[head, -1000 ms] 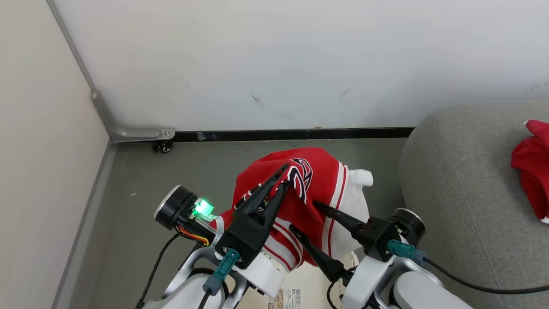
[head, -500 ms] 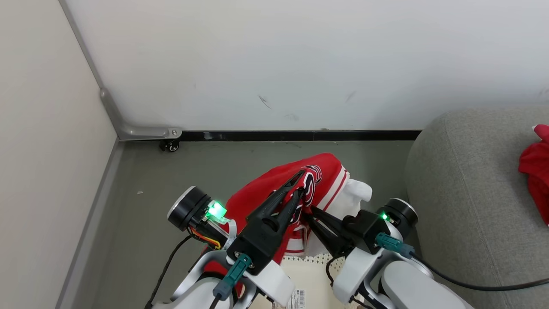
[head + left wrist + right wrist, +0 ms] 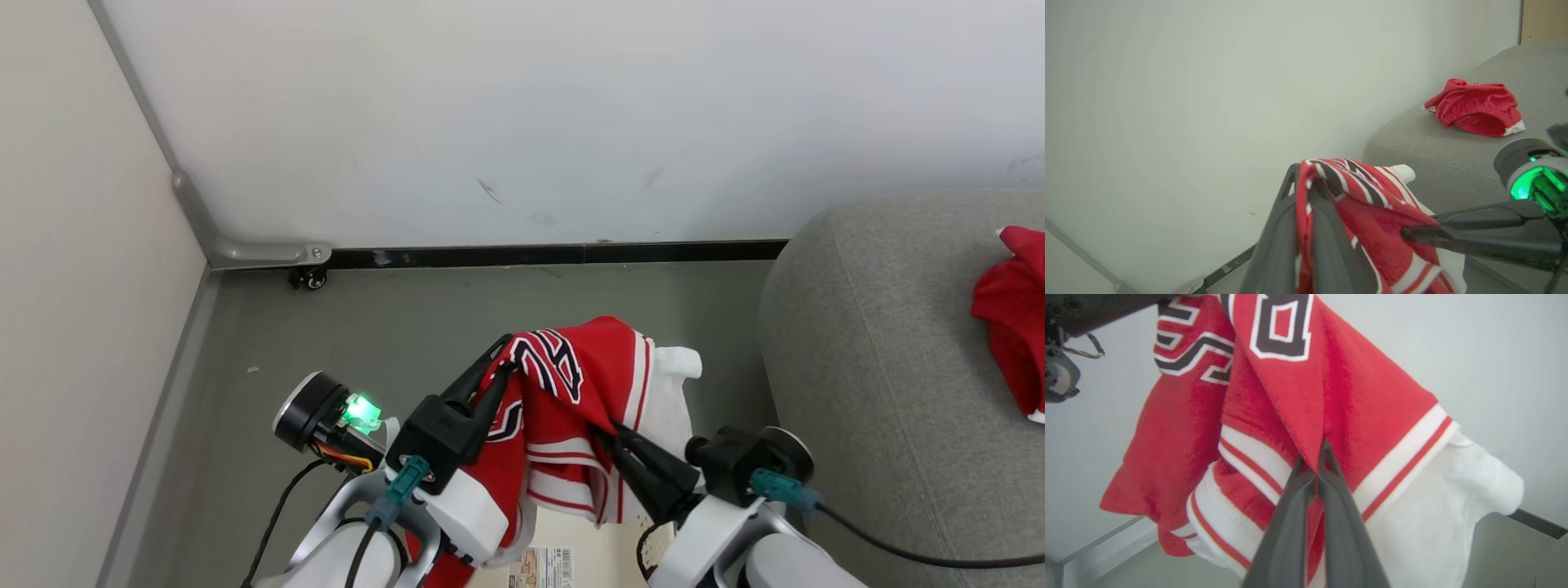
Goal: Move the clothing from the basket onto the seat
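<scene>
The red jersey (image 3: 571, 384) with black-white lettering hangs in the air between my two grippers, above the basket (image 3: 589, 541). My left gripper (image 3: 506, 353) is shut on the jersey's upper edge (image 3: 1339, 179), its fingertips (image 3: 1294, 173) pinching red cloth. My right gripper (image 3: 611, 430) is shut on a fold lower down, near the striped trim (image 3: 1404, 445); its two fingers (image 3: 1331, 465) meet on the cloth. Only a strip of the basket's cream bottom with a barcode label (image 3: 551, 565) shows between my arms. The red shorts (image 3: 1011, 314) lie on the grey seat (image 3: 882, 367) at the right.
A white wall (image 3: 522, 114) with a black skirting strip (image 3: 555, 255) stands straight ahead. A beige panel (image 3: 73, 327) closes the left side, with a small castor (image 3: 314, 280) at its foot. Grey floor (image 3: 384, 327) lies between them and the seat.
My right gripper has shut on a fold of the jersey. My left gripper has drawn back toward the left, and the jersey now hangs spread between both grippers.
</scene>
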{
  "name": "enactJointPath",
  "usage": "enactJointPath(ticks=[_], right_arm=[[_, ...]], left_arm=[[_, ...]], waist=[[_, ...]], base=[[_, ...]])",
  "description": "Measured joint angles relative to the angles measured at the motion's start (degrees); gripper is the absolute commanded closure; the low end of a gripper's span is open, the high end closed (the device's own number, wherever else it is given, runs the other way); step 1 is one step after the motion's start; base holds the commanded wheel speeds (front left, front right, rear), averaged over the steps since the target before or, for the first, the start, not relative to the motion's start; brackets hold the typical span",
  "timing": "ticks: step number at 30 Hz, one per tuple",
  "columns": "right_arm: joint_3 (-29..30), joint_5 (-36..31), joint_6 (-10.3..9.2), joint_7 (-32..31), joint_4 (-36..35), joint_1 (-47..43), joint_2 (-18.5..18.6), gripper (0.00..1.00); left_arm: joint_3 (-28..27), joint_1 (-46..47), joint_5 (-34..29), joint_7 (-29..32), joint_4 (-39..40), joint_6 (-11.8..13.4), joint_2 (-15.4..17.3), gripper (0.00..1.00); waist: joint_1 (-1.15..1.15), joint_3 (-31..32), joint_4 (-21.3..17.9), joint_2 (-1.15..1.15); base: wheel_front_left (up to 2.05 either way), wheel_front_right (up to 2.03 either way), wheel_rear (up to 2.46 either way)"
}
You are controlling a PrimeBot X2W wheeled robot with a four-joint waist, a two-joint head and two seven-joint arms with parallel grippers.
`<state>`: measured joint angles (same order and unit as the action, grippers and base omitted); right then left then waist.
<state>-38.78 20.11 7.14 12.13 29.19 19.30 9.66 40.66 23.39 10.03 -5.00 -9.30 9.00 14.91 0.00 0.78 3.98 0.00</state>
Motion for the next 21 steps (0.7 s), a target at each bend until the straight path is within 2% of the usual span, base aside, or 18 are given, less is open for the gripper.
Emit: enactJointPath(ticks=[2,3,6,7,8,12,21], right_arm=[[1.4,1.2,0.0,0.1,-0.7,-0.8,0.4,1.0],[2.2,1.7,-0.01,0.1,-1.2,-0.8,0.5,1.0],[5.3,3.2,-0.01,0.9,-3.0,-0.8,0.6,1.0],[6.3,3.6,-0.01,1.0,-3.4,-0.8,0.7,1.0],[7.3,4.2,0.0,1.0,-3.8,-0.8,0.7,1.0],[10.5,4.9,-0.01,1.5,-5.0,-0.7,1.4,1.0],[17.0,6.1,-0.01,1.6,-8.4,-0.4,3.4,1.0]], left_arm=[[-0.5,-0.3,0.6,-0.1,-0.5,0.0,0.1,1.0],[-0.6,-0.5,0.9,-0.1,-0.7,0.0,0.2,0.83],[-1.2,-1.1,2.2,-0.6,-0.8,0.0,0.1,0.17],[-1.2,-1.1,2.4,-0.6,-0.8,0.0,0.1,0.03],[-1.2,-1.1,2.4,-0.7,-0.8,-0.1,0.1,0.0],[-1.4,-1.5,3.4,-1.3,-0.7,-1.0,0.2,0.0],[-3.5,-3.3,6.1,-2.6,0.8,-1.4,0.5,0.0]], waist=[[0.0,0.0,-0.4,0.0],[0.0,-0.1,-0.6,0.0],[0.0,-0.1,-1.2,0.0],[0.0,-0.1,-1.5,0.0],[0.0,-0.2,-1.8,0.0],[0.0,-0.3,-2.8,0.0],[0.0,-0.8,-4.6,0.0]], base=[[0.0,0.0,0.0],[0.0,0.0,0.0],[0.0,0.0,0.0],[0.0,0.0,0.0],[0.0,0.0,0.0],[0.0,0.0,0.0],[0.0,0.0,0.0]])
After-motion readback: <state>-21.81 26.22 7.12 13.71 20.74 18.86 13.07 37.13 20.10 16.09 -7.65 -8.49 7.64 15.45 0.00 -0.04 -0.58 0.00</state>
